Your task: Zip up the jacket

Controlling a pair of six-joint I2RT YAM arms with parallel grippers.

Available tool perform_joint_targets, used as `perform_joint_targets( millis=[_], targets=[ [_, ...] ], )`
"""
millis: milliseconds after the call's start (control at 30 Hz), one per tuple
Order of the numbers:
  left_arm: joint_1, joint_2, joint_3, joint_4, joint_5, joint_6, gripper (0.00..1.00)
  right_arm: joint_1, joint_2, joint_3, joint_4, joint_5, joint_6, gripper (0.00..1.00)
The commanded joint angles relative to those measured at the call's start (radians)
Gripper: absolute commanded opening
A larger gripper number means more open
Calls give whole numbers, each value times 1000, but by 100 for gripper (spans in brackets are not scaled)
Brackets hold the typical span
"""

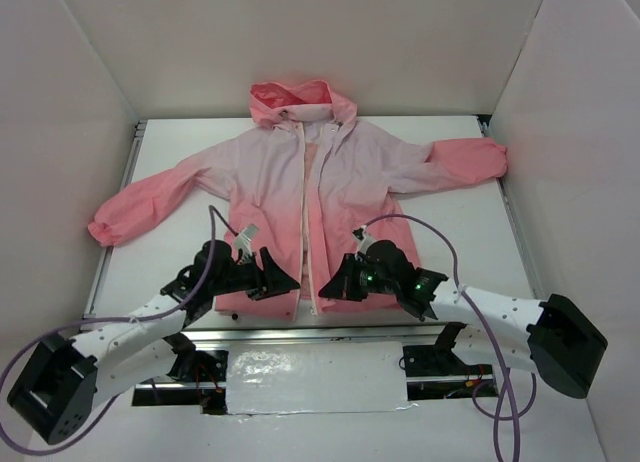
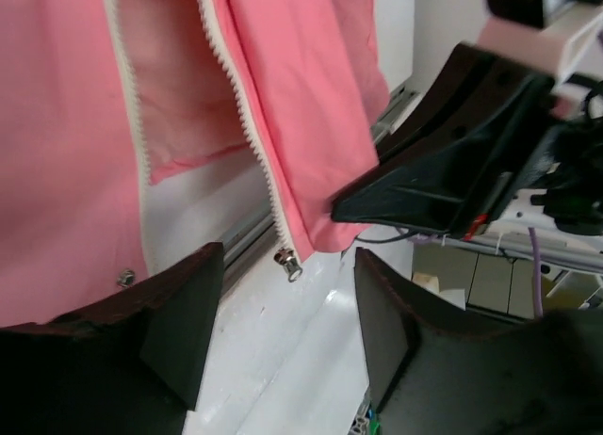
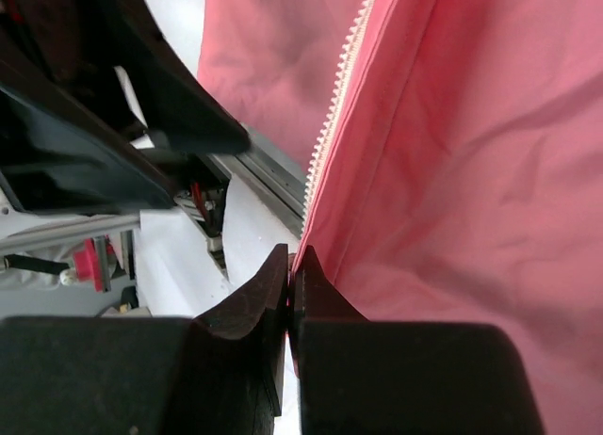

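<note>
The pink jacket lies flat and open on the table, hood at the far end, with its white zipper unjoined. My left gripper is open and empty above the hem. In the left wrist view, my left gripper has its jaws wide apart just below the small metal slider, which hangs at the bottom of one zipper tape. My right gripper is shut on the jacket's hem edge beside the zipper teeth. Its jaws pinch the coral fabric.
A metal rail runs along the table's near edge under the hem. A silver panel lies between the arm bases. White walls close in the table on three sides. Purple cables loop over both arms.
</note>
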Motion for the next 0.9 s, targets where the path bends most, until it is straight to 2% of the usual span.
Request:
perform_joint_targets(
  millis=[0, 133, 300, 367, 467, 667, 800, 833, 867],
  targets=[
    [-87, 79, 35, 159, -94, -20, 65, -25, -60, -38, 61, 5, 26, 0],
    [-155, 159, 10, 282, -140, -63, 61, -37, -117, -65, 58, 1, 29, 0],
    [-196, 303, 35, 420, -118, -79, 56, -58, -146, -80, 38, -14, 21, 0],
    [-208, 364, 67, 428, -123, -72, 54, -71, -155, -85, 34, -20, 19, 0],
    [-230, 435, 90, 471, -121, -82, 44, -88, -175, -95, 38, -23, 22, 0],
    [-248, 524, 119, 547, -114, -98, 47, -117, -189, -98, 6, -49, -4, 0],
    [-251, 556, 168, 532, -112, -85, 46, -134, -207, -115, 5, -55, -7, 0],
    [-253, 572, 173, 528, -111, -85, 43, -138, -210, -118, 5, -57, -7, 0],
    [-255, 578, 174, 537, -109, -85, 34, -149, -215, -123, 3, -58, -7, 0]
  ],
)
